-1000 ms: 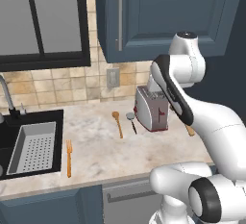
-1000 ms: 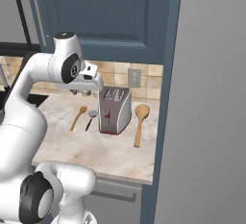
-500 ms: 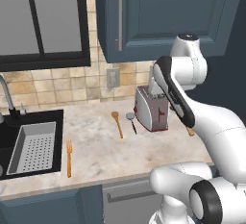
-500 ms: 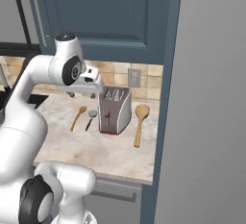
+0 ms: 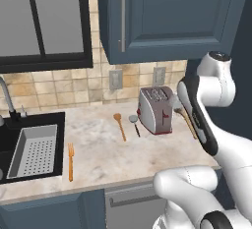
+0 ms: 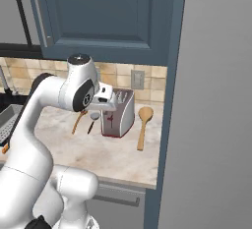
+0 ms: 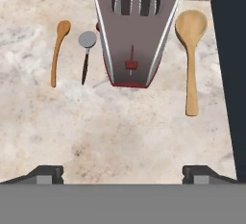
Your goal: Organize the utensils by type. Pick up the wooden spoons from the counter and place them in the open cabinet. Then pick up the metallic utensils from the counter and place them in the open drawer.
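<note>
Two wooden spoons [image 7: 191, 59] [image 7: 57, 51] lie on the worktop [image 7: 120, 127] either side of the toaster [image 7: 133, 26], well ahead of the empty gripper [image 7: 122, 172], whose fingertips stand wide apart.

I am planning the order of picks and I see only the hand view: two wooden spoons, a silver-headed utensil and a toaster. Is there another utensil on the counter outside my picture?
Observer: Yes. A slim orange-copper fork lies on the beige marbled counter, near its front edge.
Operator: What is beside it?
Observer: A black sink with a grey perforated tray inside it is just left of the fork.
Operator: And where is the cabinet for the spoons?
Observer: The dark blue wall cabinet with the long grey bar handle hangs above the silver toaster with red trim. From the left base view its door looks closed.
</note>
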Robot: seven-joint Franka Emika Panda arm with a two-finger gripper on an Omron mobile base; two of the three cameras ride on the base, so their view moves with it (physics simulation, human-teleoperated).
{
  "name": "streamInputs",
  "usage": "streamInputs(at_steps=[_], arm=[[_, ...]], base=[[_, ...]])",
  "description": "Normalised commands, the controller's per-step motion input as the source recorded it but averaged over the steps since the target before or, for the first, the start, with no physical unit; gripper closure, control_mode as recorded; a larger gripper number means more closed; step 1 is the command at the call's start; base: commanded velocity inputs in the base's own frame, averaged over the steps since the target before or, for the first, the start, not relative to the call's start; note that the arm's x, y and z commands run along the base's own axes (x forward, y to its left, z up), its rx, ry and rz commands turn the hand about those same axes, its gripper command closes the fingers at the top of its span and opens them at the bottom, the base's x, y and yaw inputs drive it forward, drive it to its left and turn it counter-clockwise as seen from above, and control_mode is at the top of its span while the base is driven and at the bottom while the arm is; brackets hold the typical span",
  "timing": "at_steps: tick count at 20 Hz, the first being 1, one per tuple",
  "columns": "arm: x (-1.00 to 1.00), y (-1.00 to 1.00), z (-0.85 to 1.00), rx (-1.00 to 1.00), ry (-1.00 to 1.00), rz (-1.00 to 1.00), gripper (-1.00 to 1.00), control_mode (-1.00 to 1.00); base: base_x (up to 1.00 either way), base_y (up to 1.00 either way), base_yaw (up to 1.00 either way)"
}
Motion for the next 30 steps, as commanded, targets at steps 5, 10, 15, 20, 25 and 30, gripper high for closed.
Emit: streamInputs(at_steps=[5,10,15,20,25,30], arm=[[-0.05,-0.4,-0.26,-0.13,-0.05,0.0,-1.0,-1.0],[0.0,-0.42,-0.24,-0.16,-0.02,0.02,-1.0,-1.0],[0.0,-0.52,-0.26,-0.04,-0.02,0.11,-1.0,-1.0],[0.0,-0.5,-0.26,0.0,-0.02,0.31,-1.0,-1.0],[0.2,-0.31,-0.27,0.01,-0.02,0.25,-1.0,-1.0],[0.36,-0.21,-0.02,0.12,0.0,0.08,-1.0,-1.0]], base=[[0.0,0.0,0.0],[0.0,0.0,0.0],[0.0,0.0,0.0],[0.0,0.0,0.0],[0.0,0.0,0.0],[0.0,0.0,0.0]])
